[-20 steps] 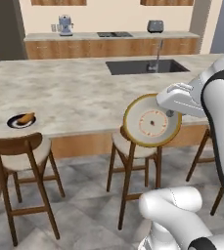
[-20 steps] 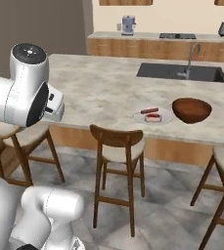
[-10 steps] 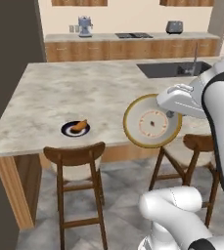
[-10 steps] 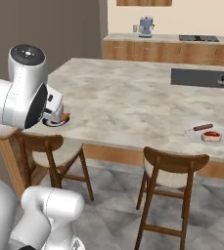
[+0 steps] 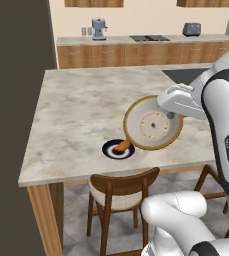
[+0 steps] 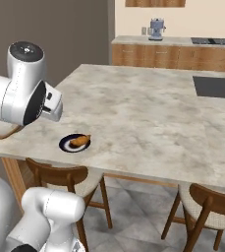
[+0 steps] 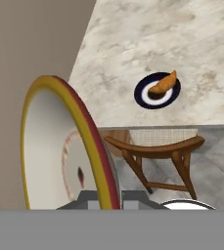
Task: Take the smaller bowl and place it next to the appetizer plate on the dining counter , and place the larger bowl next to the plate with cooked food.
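Grip is kept by the gripper [image 5: 172, 115], its jaws closed on the rim of the smaller bowl [image 5: 153, 123], which is held on edge in the air above the near edge of the dining counter [image 5: 86, 115]. The appetizer plate [image 5: 118, 149] is seen on the counter just below and left of the bowl, with a wooden chair [image 5: 121, 192] tucked beneath.

Matt marbled stone dining counter [image 5: 81, 115], wooden chair [image 5: 118, 192], seemingly glazed smaller bowl [image 5: 153, 123].
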You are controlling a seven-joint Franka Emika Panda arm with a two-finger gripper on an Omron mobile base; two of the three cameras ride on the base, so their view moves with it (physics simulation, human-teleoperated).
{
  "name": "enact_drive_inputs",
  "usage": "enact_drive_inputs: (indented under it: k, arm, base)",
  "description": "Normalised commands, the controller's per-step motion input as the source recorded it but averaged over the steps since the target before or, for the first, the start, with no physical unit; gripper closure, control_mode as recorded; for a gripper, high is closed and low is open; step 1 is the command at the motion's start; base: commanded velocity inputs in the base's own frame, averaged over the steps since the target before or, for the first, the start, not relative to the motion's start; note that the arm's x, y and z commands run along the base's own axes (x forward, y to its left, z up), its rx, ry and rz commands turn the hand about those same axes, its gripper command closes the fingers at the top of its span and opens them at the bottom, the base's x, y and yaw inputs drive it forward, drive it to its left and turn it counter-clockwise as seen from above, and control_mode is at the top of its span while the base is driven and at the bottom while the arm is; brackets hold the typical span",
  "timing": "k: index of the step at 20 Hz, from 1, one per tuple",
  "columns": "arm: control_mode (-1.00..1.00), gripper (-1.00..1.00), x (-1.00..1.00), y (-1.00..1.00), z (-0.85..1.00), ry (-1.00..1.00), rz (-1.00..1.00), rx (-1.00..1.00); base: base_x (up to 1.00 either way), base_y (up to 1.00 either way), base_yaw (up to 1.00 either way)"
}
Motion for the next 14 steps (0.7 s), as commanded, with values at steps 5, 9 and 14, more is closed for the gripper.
enact_drive_inputs:
  k: [5,9,14]
  arm:
    - [1.00,1.00,0.00,0.00,0.00,0.00,0.00,0.00]
    - [-1.00,1.00,0.28,-0.32,-0.48,0.04,-0.07,0.00]
    - [-1.00,1.00,0.39,-0.70,-0.49,0.18,-0.19,0.12]
  base:
    - [0.65,-0.02,0.00]
    - [0.00,0.00,0.00]
    - [0.00,0.00,0.00]
